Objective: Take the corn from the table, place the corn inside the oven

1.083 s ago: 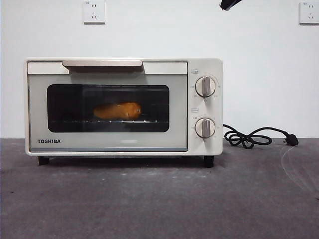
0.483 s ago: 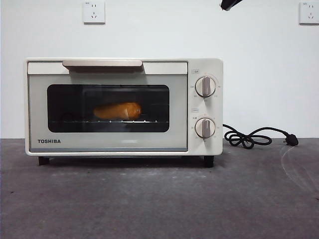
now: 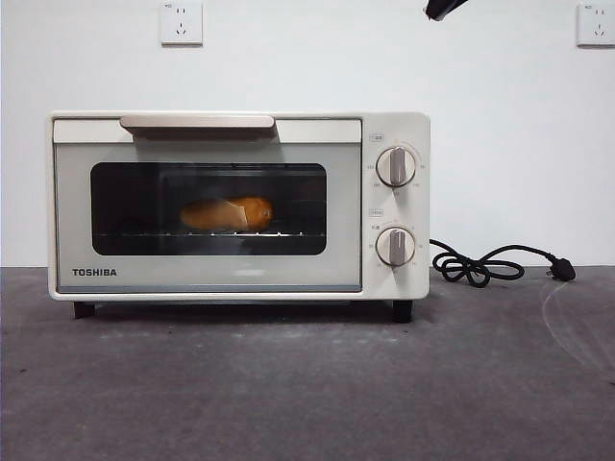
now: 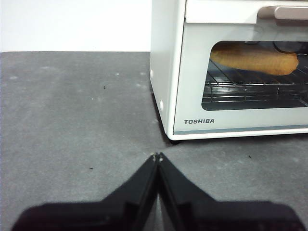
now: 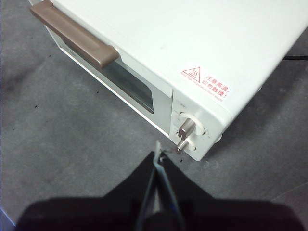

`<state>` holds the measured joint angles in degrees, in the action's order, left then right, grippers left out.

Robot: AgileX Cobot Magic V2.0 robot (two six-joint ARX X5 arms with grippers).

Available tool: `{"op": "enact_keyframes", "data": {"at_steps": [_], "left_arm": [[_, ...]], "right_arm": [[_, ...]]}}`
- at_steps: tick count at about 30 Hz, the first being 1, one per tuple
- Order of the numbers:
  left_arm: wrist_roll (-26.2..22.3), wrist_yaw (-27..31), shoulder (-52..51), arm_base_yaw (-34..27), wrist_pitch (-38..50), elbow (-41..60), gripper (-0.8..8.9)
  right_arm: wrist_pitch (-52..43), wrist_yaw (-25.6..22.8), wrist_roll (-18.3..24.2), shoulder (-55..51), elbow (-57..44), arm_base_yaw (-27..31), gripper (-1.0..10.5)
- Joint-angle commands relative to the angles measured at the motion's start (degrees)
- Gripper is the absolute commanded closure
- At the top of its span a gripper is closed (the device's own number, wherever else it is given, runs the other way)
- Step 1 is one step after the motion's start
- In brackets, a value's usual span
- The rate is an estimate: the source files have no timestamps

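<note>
The corn (image 3: 227, 213) lies on the wire rack inside the cream-white TOSHIBA oven (image 3: 394, 130), seen through the dark window of its closed door; the left wrist view also shows the corn (image 4: 254, 58) behind the glass. My left gripper (image 4: 157, 156) is shut and empty, low over the dark grey table (image 3: 307, 384) off the oven's left front corner. High above the oven's knob side, my right gripper (image 5: 159, 155) is shut and empty too. In the front view only a black tip (image 3: 443, 8) of an arm shows at the top edge.
The oven's black cord (image 3: 485, 266) with its plug lies coiled on the table to the right of the oven. Two wall sockets (image 3: 182, 22) sit on the white wall behind. The oven's bar handle (image 5: 72, 33) runs along the door's top.
</note>
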<state>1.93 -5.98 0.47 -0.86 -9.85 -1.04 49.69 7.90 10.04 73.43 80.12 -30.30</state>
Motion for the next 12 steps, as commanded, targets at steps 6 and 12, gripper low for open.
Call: {"op": "enact_keyframes", "data": {"at_steps": [6,12], "left_arm": [[-0.7,0.0,0.4,0.2,0.4,0.4,8.17],[-0.7,0.0,0.5,0.2,0.4,0.4,8.17]], "right_arm": [[-0.3,0.0,-0.5,0.1,-0.3,0.0,9.5],[-0.3,0.0,-0.5,0.1,-0.3,0.0,9.5]]}}
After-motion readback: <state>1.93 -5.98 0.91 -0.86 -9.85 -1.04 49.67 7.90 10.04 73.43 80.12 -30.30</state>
